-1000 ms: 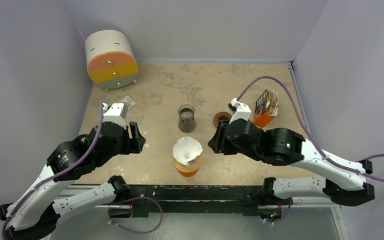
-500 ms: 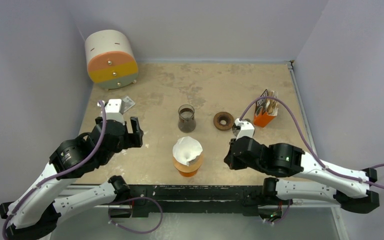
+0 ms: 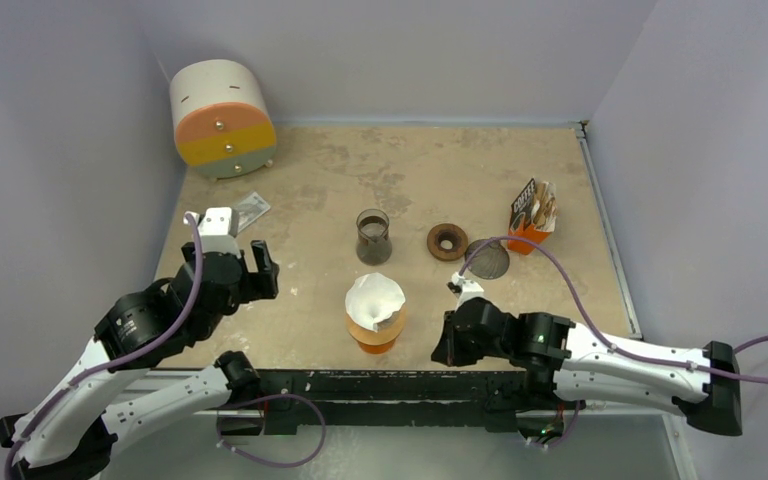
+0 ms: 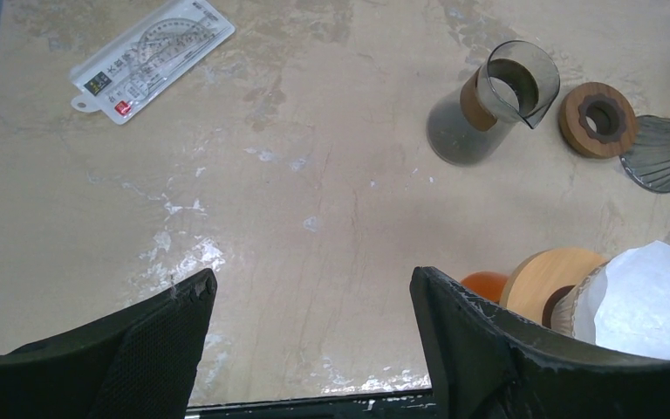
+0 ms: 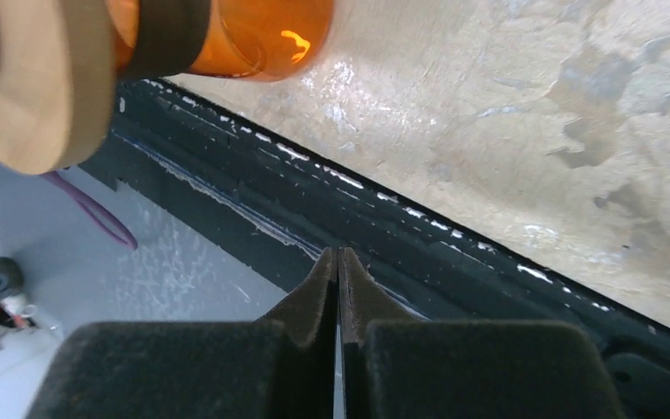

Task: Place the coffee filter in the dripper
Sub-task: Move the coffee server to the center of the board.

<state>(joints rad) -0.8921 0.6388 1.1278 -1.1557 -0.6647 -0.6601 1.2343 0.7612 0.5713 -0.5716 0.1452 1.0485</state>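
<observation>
The white paper coffee filter [image 3: 374,297] sits opened inside the orange glass dripper [image 3: 374,335], which has a wooden collar and stands near the table's front edge. My left gripper [image 3: 260,268] hovers open to the dripper's left with nothing between its fingers. In the left wrist view the coffee filter [image 4: 654,297] and the dripper [image 4: 548,275] show at the lower right, beside the left gripper [image 4: 312,278]. My right gripper [image 3: 444,342] is shut and empty, low at the front edge to the dripper's right. In its wrist view the right gripper [image 5: 338,254] points over the black table rail, with the dripper [image 5: 253,35] at the top left.
A glass carafe [image 3: 373,237], a wooden ring [image 3: 446,241] and a metal mesh filter [image 3: 488,258] lie behind the dripper. An orange coffee box [image 3: 532,218] stands at the right. A round drawer unit [image 3: 222,118] is at the back left, with a packaged protractor [image 3: 250,210] in front of it.
The right arm drew back from beside the dripper to the front edge and shut. The left gripper opened wider and stayed about where it was. The filter stayed in the dripper.
</observation>
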